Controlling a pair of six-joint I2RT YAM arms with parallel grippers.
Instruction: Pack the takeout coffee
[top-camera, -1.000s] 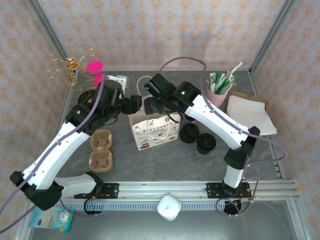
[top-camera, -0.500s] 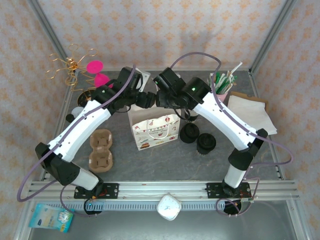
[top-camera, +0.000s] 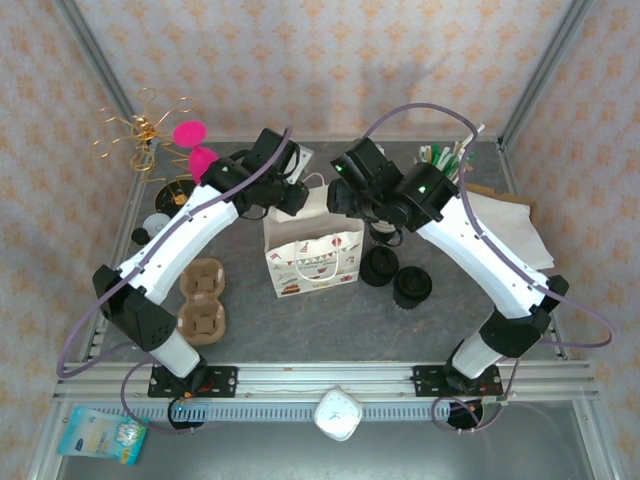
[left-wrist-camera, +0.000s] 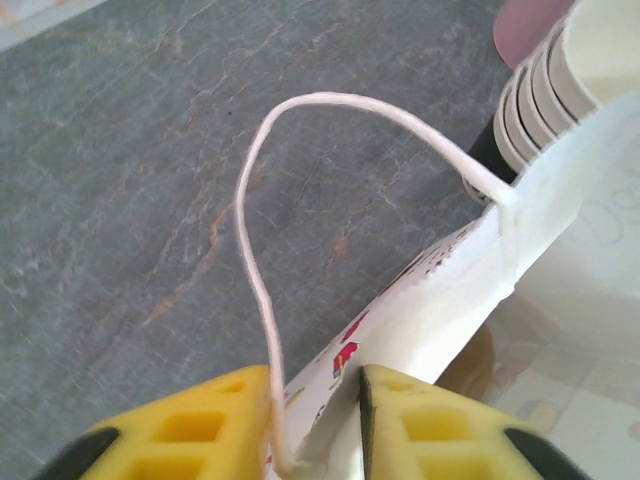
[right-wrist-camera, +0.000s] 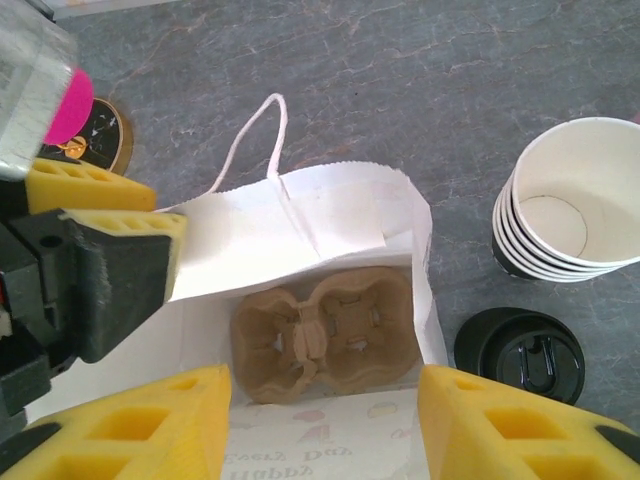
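Note:
A white paper bag (top-camera: 312, 255) printed with bunting stands mid-table, mouth open. My left gripper (left-wrist-camera: 315, 425) is shut on its back rim, with the cord handle (left-wrist-camera: 250, 230) caught beside one finger; it is also seen from above (top-camera: 294, 197). Over the bag mouth (right-wrist-camera: 300, 225) hovers my right gripper (right-wrist-camera: 322, 430), open and holding nothing; from above it is beside the left one (top-camera: 345, 200). A brown cup carrier (right-wrist-camera: 325, 330) lies in the bag's bottom. What looks like the takeout coffee (top-camera: 412, 287), black-lidded, stands right of the bag, apart from both grippers.
A stack of lidless cream cups (right-wrist-camera: 575, 195) and black lids (right-wrist-camera: 520, 355) sit just right of the bag. One brown carrier lies at the left. A pink cup of straws (top-camera: 440, 182) and napkins (top-camera: 500, 228) are at the back right. A gold wire stand (top-camera: 150, 130) is at the back left.
Both grippers have moved mainly to the right. The left one has closed on the bag's rear rim and the mouth now stands open. The right gripper has narrowed somewhat.

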